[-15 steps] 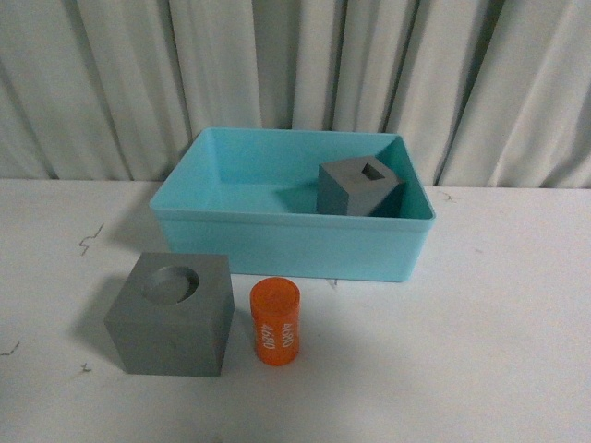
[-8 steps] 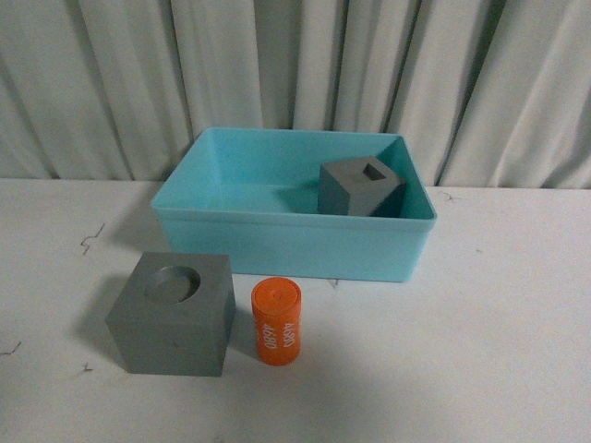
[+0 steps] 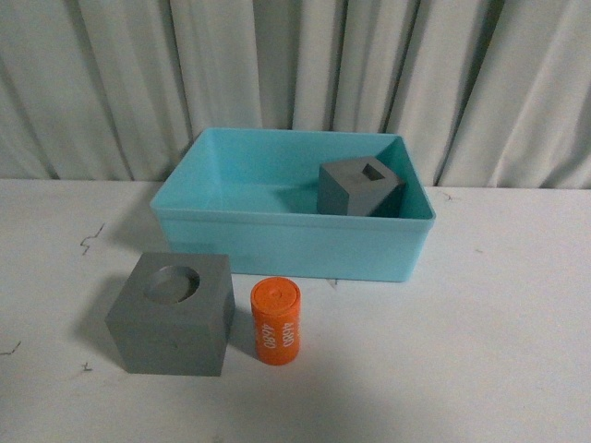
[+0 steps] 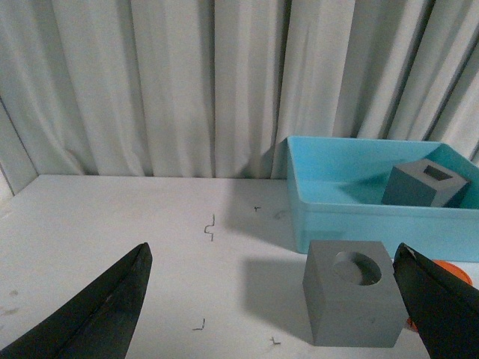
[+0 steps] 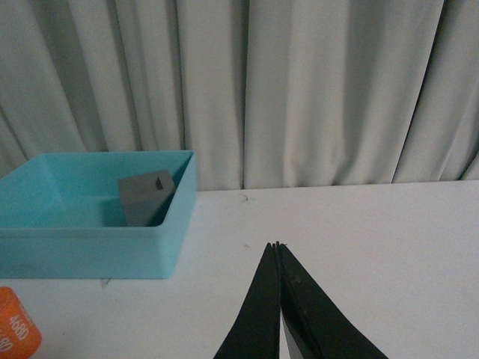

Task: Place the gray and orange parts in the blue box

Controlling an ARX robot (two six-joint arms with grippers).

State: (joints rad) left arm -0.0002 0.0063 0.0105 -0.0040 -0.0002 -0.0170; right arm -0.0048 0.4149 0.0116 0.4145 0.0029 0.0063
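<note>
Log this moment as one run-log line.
blue box: holds gray cube with rectangular recess | table: gray cube with round recess, orange cylinder beside it | left end effector: open | right end effector: shut

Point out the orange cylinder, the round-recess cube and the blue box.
orange cylinder point(image 3: 276, 332), front view, printed side wall.
round-recess cube point(image 3: 166, 346), front view, front face.
blue box point(image 3: 291, 247), front view, near outer wall.

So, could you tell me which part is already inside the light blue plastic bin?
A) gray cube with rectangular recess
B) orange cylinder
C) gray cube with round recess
A: the gray cube with rectangular recess sits inside the light blue plastic bin, by its right wall.
</note>
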